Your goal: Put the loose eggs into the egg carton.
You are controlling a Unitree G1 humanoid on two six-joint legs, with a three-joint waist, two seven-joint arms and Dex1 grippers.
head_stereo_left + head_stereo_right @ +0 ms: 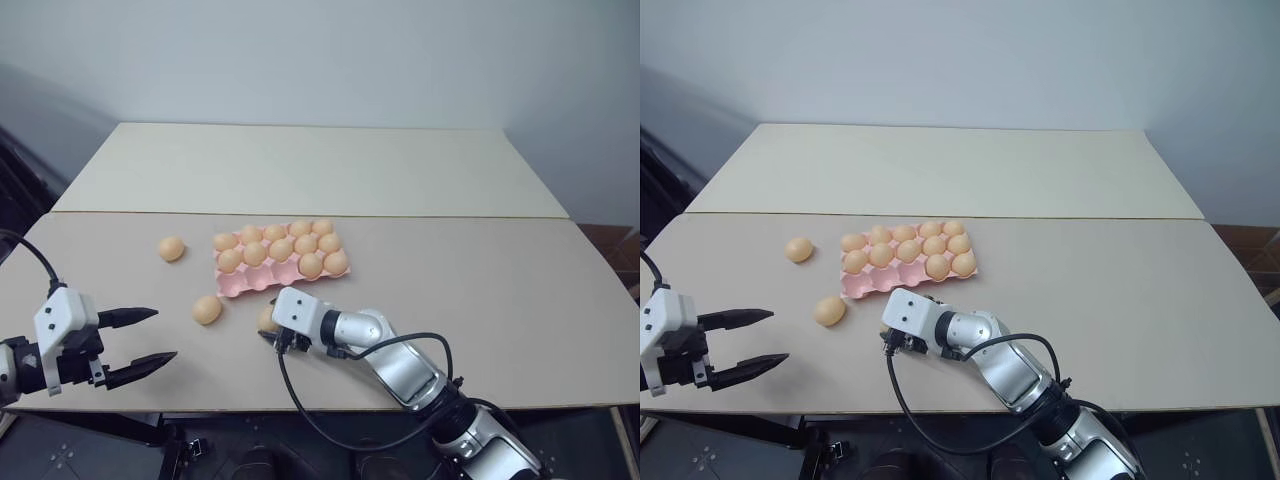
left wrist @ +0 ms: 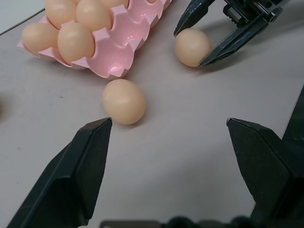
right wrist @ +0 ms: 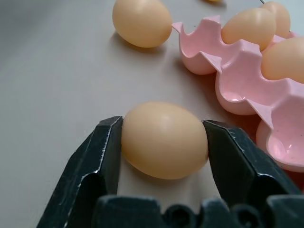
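The pink egg carton (image 1: 243,284) lies mid-table, filled with several eggs, and the three left cups of its near row stand empty (image 3: 242,92). My right gripper (image 3: 164,124) is closing on a loose egg (image 3: 164,140) that rests on the table just in front of the carton; one black finger is at each side of it. A second loose egg (image 1: 207,309) lies to its left, and another loose egg (image 1: 171,248) sits left of the carton. My left gripper (image 1: 142,337) hovers open near the front left edge, pointing toward the second egg (image 2: 124,101), with nothing between its fingers.
The beige table (image 1: 480,300) runs wide to the right and behind the carton. A seam (image 1: 400,215) splits it from a second tabletop (image 1: 320,165) at the back, against the wall. A black cable (image 1: 300,410) trails from my right wrist over the front edge.
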